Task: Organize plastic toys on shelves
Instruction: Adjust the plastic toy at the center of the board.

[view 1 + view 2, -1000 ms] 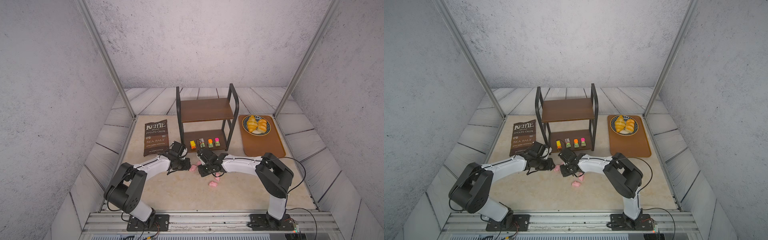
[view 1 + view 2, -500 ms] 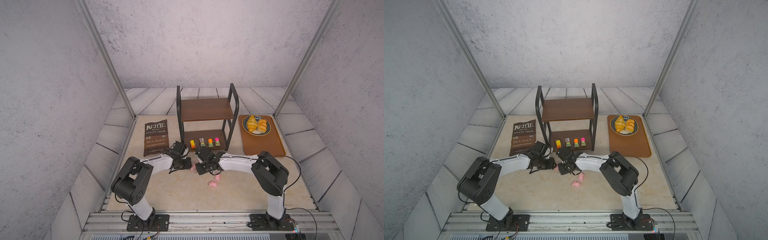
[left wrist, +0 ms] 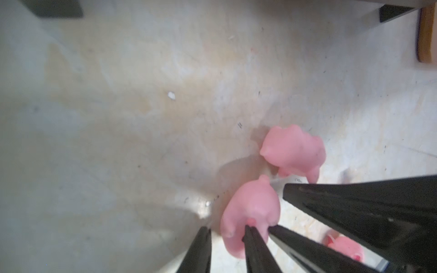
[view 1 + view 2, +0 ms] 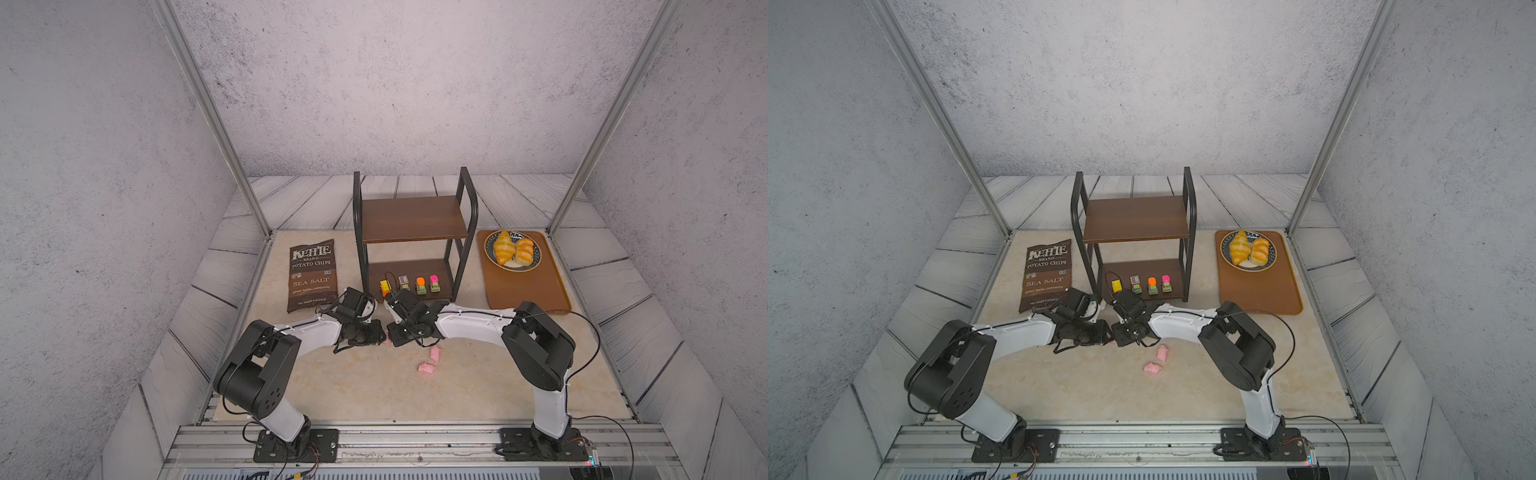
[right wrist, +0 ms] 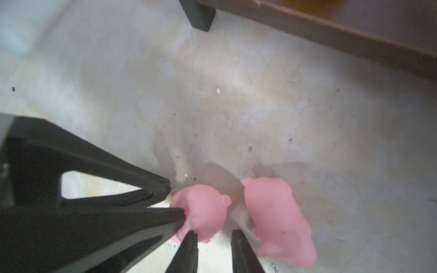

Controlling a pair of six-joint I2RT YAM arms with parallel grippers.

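Grippers crept together: left gripper and right gripper, fingers slightly parted, empty, crowd one pig. Might clash, flicking it toward 5 o'clock.

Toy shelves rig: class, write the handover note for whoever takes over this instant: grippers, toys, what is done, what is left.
Left gripper: open, one pig at its tips, unclamped.
Right gripper: open, holding nothing, tips at that pig and a second pig.
Done: four trucks stand on the lower board of the shelves.
Left: all four pigs are on the table, unshelved; two loose pigs lie apart from the grippers.
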